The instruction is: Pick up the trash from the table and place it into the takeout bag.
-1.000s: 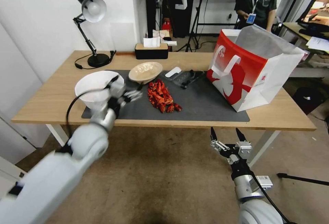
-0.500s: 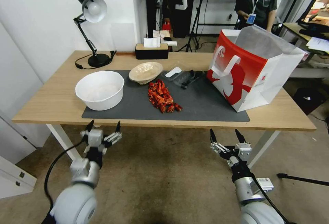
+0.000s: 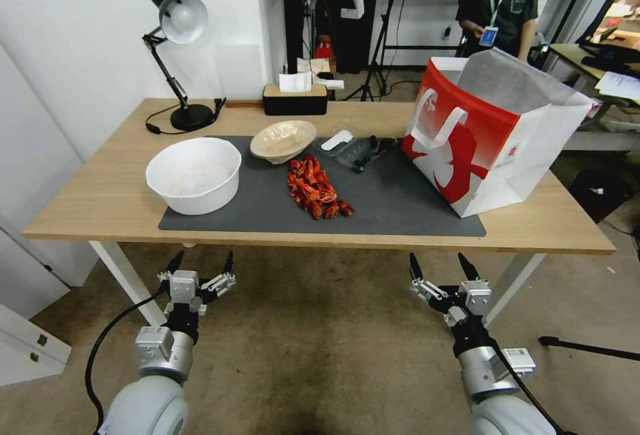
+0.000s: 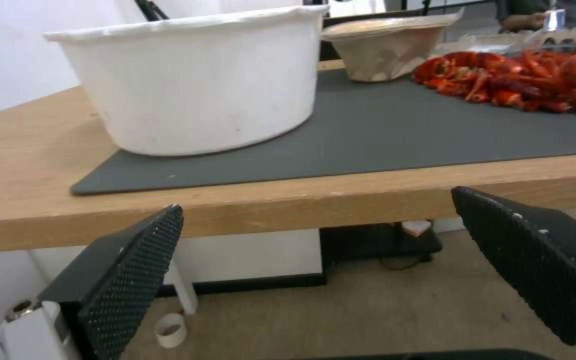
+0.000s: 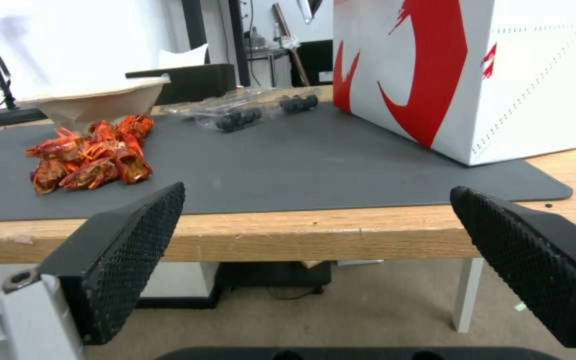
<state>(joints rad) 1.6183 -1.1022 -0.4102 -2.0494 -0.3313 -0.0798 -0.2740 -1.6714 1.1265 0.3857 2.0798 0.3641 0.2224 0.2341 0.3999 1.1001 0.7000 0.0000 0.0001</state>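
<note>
both grippers hang below the worktop (image 3: pixel 100 202) edge, jaws apart: left gripper (image 3: pixel 199 267) lower left, right gripper (image 3: pixel 440 270) lower right. red shells (image 3: pixel 315 188) lie mid-frame, slightly nearer the right; takeout bag (image 3: pixel 487 135) upper right.

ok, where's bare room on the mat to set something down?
Free: the mat between the red shells and the takeout bag, along its near edge. Crowded: the left end, with the white bowl, and the far strip, with the beige bowl and clear tray.
</note>
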